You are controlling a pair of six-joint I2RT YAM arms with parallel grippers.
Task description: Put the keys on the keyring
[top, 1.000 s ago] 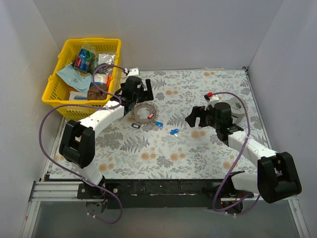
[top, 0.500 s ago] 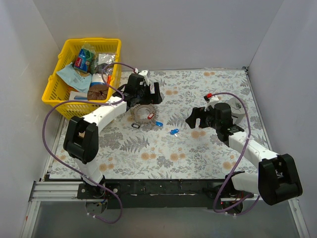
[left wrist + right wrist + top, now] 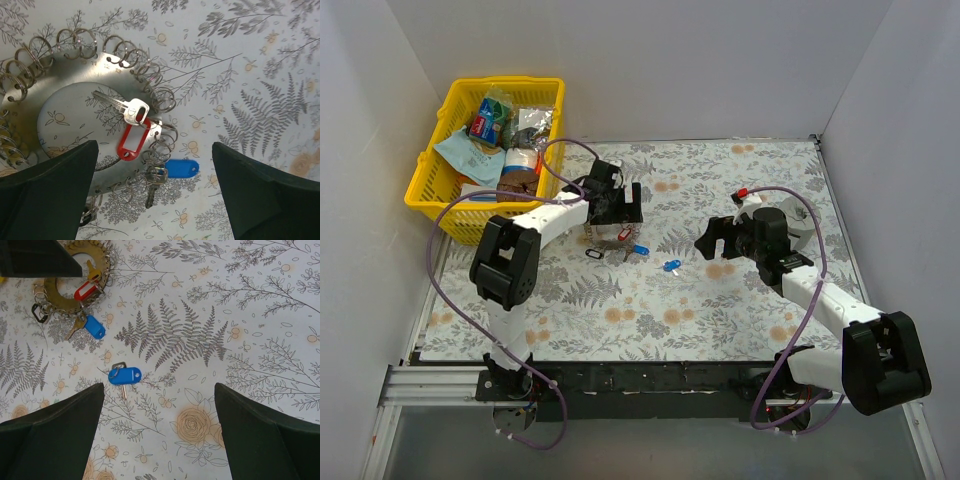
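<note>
Swinging over from the basket side, the left arm has brought its jaws, spread wide and empty, above the keyring [image 3: 107, 75]. Right jaws hang released at 3 o'clock. Three keys: a red-tagged key [image 3: 135, 113] across the ring, one blue key [image 3: 180, 168] at its 5 o'clock rim, and another blue key [image 3: 671, 266] loose on the counter [image 3: 740, 300]. One black clip [image 3: 594, 254] lies at 7 o'clock. At 10 o'clock a yellow basket [image 3: 455, 222] holds packets.

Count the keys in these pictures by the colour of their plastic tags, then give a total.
Red-tagged key: 1
Blue-tagged keys: 2, one at the edge of the keyring, one lying apart on the table
Total: 3
</note>
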